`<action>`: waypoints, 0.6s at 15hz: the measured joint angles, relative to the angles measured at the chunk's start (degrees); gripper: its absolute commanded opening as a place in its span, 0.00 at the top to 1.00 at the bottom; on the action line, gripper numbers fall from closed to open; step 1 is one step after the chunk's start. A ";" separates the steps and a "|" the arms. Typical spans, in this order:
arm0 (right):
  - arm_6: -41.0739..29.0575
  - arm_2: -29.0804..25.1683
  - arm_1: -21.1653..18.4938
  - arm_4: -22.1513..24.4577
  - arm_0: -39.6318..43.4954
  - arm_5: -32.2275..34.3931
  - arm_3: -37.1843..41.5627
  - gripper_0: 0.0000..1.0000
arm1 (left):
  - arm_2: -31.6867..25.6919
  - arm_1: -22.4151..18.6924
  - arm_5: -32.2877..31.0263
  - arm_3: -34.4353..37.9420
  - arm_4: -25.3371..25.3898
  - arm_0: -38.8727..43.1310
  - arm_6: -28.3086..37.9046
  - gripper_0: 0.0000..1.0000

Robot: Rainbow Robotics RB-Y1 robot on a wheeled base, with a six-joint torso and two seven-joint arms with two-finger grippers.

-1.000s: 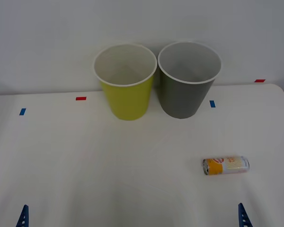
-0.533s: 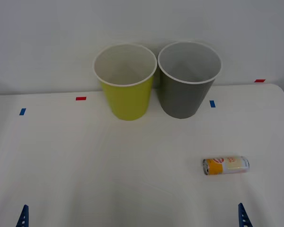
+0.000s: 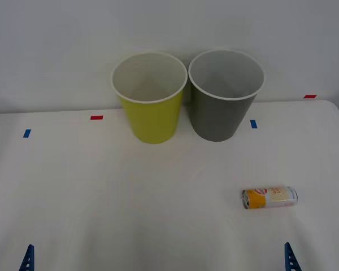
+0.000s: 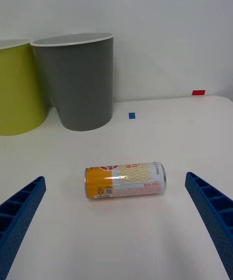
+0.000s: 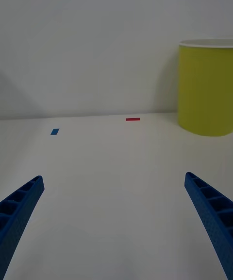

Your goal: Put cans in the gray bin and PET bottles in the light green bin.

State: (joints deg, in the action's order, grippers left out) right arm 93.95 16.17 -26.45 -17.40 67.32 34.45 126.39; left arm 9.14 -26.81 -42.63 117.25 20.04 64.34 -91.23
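- My right gripper (image 4: 116,221) is open: its two blue ribbed fingers (image 4: 19,212) sit wide apart at the lower corners of the right wrist frame and hold nothing.
- The can (image 3: 269,197) lies on its side on the white table (image 3: 130,214), lower right of the front frame, orange end toward frame left. In the right wrist frame the can (image 4: 125,180) lies centred between my right fingers, apart from both.
- My left gripper (image 5: 116,221) is open and empty, above bare table; its fingertip (image 3: 27,258) shows at the lower left edge of the front frame.
- The gray bin (image 3: 225,96) stands upright at upper centre-right of the front frame.
- The light green bin (image 3: 151,99) stands upright just left of it, rims nearly touching.
- Red and blue tape marks (image 3: 96,117) lie on the table near the bins.
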 measured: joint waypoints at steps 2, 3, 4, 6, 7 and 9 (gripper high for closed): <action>0.00 0.03 0.21 0.00 -0.19 -0.21 -0.27 0.00 | 0.00 0.00 0.00 0.00 0.00 0.00 0.00 0.00; 0.00 0.08 0.76 -0.04 -0.67 -0.77 -1.76 0.00 | 0.00 0.00 0.00 0.00 0.00 0.00 0.00 0.00; 0.08 -0.01 1.36 0.06 -0.92 -0.91 -2.55 0.00 | 0.00 0.00 0.00 0.00 0.00 0.00 0.00 0.00; 0.45 -0.65 2.50 1.02 -0.86 -0.82 -2.52 0.00 | 0.00 0.00 0.00 0.00 0.00 0.00 0.00 0.00; 0.55 -0.79 2.81 1.21 -0.86 -0.85 -2.42 0.00 | 0.00 0.00 0.00 0.00 0.00 0.00 0.00 0.00; 0.66 -0.98 3.28 1.25 -0.87 -1.54 -2.12 0.00 | 0.00 0.00 0.00 0.00 0.00 0.00 0.00 0.00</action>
State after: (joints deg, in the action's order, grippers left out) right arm 94.61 15.19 -23.18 -16.15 66.45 32.91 124.27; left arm 9.14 -26.81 -42.63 117.25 20.04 64.33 -91.23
